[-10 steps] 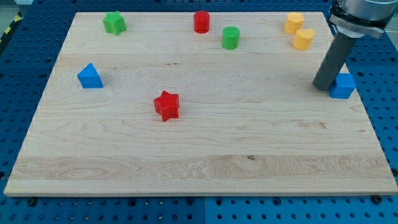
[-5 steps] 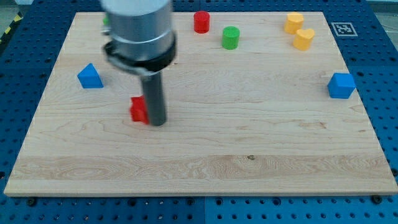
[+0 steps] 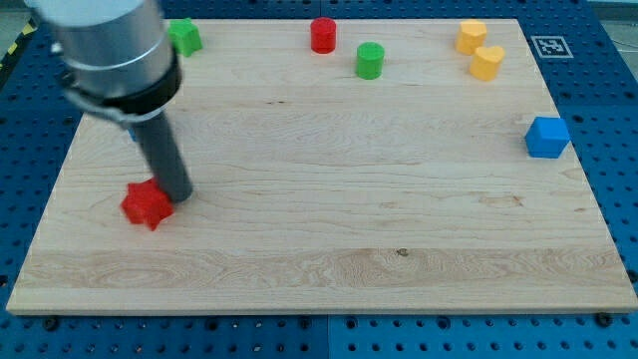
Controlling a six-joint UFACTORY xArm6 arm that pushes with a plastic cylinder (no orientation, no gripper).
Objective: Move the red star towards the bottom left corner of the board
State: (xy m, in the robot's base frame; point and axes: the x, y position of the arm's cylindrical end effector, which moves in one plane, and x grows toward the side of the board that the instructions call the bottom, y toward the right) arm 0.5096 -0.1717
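In the camera view, a pale wooden board (image 3: 329,199) lay on a blue perforated bench (image 3: 618,179), with a square marker (image 3: 547,46) at the board's top right corner. The red star (image 3: 147,204) sat flat in the board's lower left part, well short of the corner; it had no clear long axis, and its facing could not be told. My tip (image 3: 177,195) touched the star's upper right side. The arm carried no claw, only the rod. Elsewhere stood a green star (image 3: 183,36), red cylinder (image 3: 322,35), green cylinder (image 3: 370,60), two yellow blocks (image 3: 479,50) and a blue cube (image 3: 547,137).
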